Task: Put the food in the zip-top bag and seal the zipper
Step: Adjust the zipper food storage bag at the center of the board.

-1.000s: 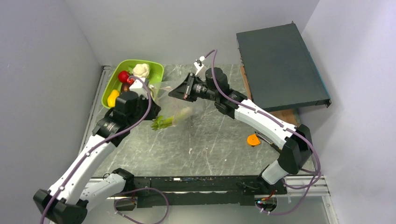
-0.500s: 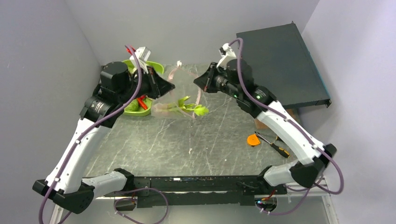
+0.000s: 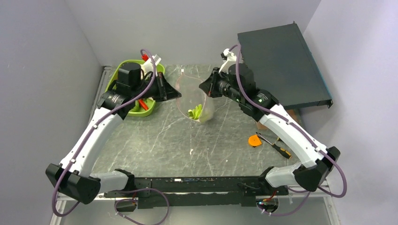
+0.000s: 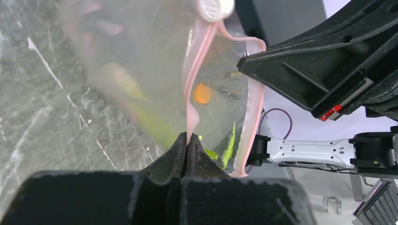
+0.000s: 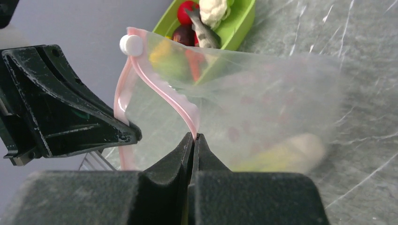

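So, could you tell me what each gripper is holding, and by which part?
Both hold the zip-top bag by its pink zipper: the left gripper pinches one lip, the right gripper the opposite lip.

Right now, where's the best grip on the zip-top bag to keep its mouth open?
The zipper strip, one lip each, pinched edge-on from opposite sides; it looks the firmest edge of the zip-top bag; the left gripper and right gripper do so.

**White links, black joints**

The left arm (image 3: pixel 87 143) and right arm (image 3: pixel 286 127) have white links between black joint housings. Both carry purple cables (image 3: pixel 345 180). The left pincer (image 4: pixel 186 140) and right pincer (image 5: pixel 194 138) are matte black wedges. A small green light (image 3: pixel 259 99) glows on the right arm.
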Controlling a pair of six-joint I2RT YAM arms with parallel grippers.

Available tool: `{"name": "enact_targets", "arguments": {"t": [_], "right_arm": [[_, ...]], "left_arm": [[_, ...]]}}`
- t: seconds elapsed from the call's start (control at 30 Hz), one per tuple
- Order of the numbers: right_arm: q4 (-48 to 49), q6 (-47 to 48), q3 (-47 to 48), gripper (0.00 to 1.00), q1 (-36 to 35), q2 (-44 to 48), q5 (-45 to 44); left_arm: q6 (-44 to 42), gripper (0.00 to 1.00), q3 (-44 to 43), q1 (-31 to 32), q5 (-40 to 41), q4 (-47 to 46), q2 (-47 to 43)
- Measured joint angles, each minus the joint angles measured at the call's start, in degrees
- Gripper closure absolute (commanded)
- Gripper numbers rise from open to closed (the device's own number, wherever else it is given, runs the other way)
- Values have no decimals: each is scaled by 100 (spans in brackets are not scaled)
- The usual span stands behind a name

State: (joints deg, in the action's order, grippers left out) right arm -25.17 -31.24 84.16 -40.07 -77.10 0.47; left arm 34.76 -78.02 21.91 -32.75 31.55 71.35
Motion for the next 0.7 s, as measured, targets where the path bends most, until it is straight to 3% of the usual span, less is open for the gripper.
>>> {"name": "enact_targets", "arguments": {"t": [0.23,0.43,0.7], "right_arm": [[61,295,-55,100,114,275,-339],[-17,509,-219,100,136,595,-457],[-275,909,-260,100,142,1062,-885]], "left_arm": [[109,100,-184,-15,-398,-221,216],[542,100,271,9,-627,-793,157],[737,100,-20,212,-852,-1058,776]]}}
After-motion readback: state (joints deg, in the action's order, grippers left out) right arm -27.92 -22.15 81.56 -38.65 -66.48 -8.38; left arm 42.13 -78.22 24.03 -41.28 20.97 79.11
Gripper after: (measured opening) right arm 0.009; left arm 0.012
